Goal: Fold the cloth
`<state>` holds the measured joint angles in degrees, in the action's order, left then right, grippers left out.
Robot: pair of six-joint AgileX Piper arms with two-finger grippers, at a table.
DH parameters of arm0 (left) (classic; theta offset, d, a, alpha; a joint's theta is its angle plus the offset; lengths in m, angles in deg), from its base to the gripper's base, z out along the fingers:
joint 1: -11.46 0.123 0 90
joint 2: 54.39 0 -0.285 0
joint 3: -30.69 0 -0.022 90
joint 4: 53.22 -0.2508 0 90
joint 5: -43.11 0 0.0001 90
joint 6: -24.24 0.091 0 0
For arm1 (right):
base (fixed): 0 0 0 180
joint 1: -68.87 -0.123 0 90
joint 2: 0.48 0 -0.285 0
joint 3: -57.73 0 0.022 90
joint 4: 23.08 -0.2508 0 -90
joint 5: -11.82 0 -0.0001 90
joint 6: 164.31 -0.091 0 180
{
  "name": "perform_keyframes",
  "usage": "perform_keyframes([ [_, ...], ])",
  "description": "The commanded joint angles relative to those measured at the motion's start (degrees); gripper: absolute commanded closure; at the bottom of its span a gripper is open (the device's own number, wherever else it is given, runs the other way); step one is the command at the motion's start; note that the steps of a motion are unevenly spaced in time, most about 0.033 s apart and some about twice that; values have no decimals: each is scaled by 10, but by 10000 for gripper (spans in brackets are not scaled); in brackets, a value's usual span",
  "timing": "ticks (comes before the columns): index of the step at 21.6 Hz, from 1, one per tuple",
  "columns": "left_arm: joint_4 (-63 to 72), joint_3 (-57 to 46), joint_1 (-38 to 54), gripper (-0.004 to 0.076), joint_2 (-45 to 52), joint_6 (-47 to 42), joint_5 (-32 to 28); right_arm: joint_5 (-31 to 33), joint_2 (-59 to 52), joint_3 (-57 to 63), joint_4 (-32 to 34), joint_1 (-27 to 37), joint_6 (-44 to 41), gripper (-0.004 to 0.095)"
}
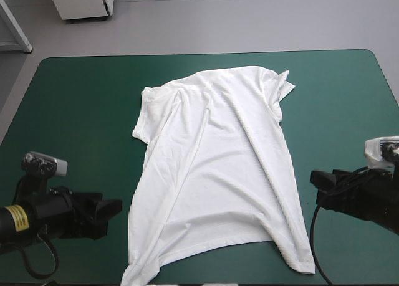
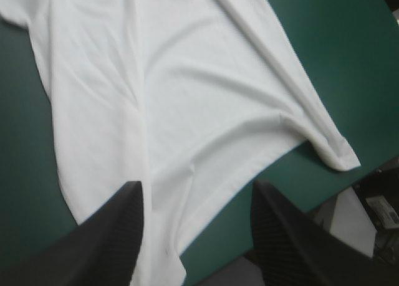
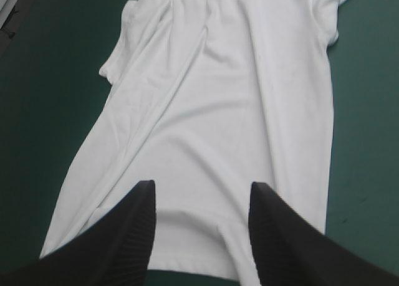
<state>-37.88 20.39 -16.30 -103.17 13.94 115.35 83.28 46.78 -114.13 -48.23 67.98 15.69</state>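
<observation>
Found left gripper (image 2: 198,186) and right gripper (image 3: 202,186) with fingers partly apart, empty, flanking the near hem of the T-shirt (image 1: 212,167). Lay spread on the cover (image 1: 81,105), hem near, sleeves far. Judged it light, limp, thin knit, ridged with long creases; would sag and slide. Best pinched at hem corners, or farther off at the shoulders.
</observation>
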Motion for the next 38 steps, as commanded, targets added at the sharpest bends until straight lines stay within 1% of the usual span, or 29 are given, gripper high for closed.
perform_keyframes([
  [1, -13, 95, -1, 336, -43, 35, 15, -16, 28, -81, 19, 1, 39, 471],
  [2, -25, 133, -1, 336, -60, 50, 15, -16, 32, -103, 57, 1, 49, 488],
  [3, -30, 140, -1, 336, -66, 51, 16, -16, 32, -104, 72, 1, 51, 501],
  [4, -35, 135, -1, 337, -74, 55, 16, -16, 32, -99, 104, 1, 53, 536],
  [5, -35, 118, -1, 342, -77, 56, 16, -16, 32, -94, 112, 1, 53, 561],
  [8, -13, 45, -1, 366, -78, 64, 16, -16, 32, -74, 116, 1, 45, 573],
  [11, 23, -76, -1, 374, -78, 72, 16, -16, 32, -34, 114, 1, 36, 573],
  [16, 27, -169, -2, 374, -78, 75, 16, -16, 32, -2, 93, 1, 30, 573],
  [21, 35, -249, -2, 374, -78, 76, 14, -16, 32, 5, 94, 1, 16, 573],
  [24, 62, -314, -2, 375, -78, 76, -13, -16, 33, 5, 94, 1, 7, 573],
  [27, 64, -346, -7, 379, -78, 76, -48, -16, 33, 5, 94, 1, -6, 573],
  [29, 65, -368, -27, 406, -88, 76, -73, -16, 34, 5, 93, 1, -13, 573],
  [32, 59, -387, -88, 414, -133, 61, -114, -16, 40, 5, 86, 1, -14, 573],
  [35, 31, -390, -142, 419, -197, 4, -149, -16, 43, 5, 68, 1, -19, 573],
  [36, 27, -390, -151, 439, -214, -5, -155, -16, 43, 5, 68, 1, -19, 573],
  [38, 22, -392, -172, 567, -252, -14, -169, -16, 43, 5, 69, 1, -18, 573],
])
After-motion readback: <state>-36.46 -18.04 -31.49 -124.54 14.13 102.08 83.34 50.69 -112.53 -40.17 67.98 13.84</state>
